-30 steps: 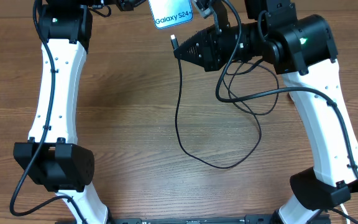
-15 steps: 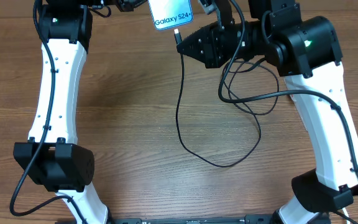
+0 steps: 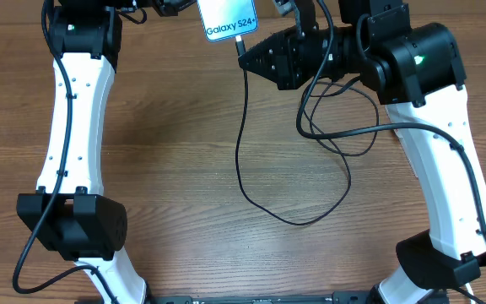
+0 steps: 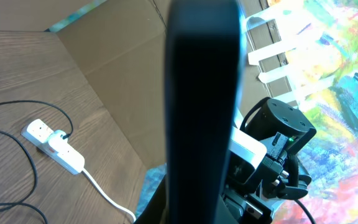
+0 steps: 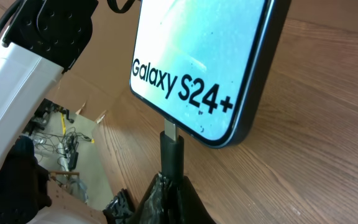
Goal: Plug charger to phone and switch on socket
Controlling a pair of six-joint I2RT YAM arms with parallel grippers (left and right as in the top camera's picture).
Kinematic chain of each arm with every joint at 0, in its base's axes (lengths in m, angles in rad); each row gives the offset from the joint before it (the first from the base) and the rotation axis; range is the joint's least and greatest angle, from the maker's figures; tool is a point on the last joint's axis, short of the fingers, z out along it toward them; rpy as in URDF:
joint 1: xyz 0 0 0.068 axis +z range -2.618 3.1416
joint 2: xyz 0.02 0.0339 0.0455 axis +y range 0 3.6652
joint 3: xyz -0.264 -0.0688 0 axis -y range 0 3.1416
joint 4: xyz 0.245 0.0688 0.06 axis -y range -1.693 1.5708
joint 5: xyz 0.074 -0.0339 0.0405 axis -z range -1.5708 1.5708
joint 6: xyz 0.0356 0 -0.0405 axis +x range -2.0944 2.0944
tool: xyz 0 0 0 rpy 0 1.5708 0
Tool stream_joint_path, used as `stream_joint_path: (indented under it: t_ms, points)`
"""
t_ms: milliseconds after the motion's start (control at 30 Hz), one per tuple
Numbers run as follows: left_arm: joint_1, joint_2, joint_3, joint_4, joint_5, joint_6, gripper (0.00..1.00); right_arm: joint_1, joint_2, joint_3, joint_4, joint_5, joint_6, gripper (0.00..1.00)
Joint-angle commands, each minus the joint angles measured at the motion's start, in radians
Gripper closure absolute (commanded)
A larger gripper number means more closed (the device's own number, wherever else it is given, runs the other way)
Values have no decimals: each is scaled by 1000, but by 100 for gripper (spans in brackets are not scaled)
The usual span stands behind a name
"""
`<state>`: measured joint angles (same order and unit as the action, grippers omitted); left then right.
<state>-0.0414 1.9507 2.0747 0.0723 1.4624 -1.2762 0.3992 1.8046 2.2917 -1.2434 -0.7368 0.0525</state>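
Pinching charger (image 5: pixel 171 148) against phone (image 5: pixel 204 56), right end effector (image 5: pixel 168 186).

Left end effector (image 3: pixel 174 7) and right end effector (image 3: pixel 245 56) both clamped.

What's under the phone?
The black tip of the charger, pinched in the right gripper, points up at the bottom edge of the phone. Below that edge the metal end shows, not fully inside. Below lies the wooden table.
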Motion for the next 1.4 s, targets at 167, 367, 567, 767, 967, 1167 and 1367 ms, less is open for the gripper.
stream_joint_path:
  t_ms: [167,367,567,767,967,1167,1367]
  points:
    - [1,-13,15,7,19,12,96,10,-35,23,9,-5,8,96]
    - [1,-13,15,7,20,11,96,26,-35,23,9,19,9,96]
    - [1,-13,15,7,24,12,96,26,-31,23,11,34,27,96]
    - [1,-13,15,8,24,13,96,26,-28,23,8,37,31,96]
    - [1,-13,15,12,26,13,96,26,-28,23,9,40,32,96]
    - [1,-13,15,13,31,17,96,26,-26,23,13,41,56,96]
    - [0,-13,15,13,32,21,96,26,-26,23,20,40,58,96]
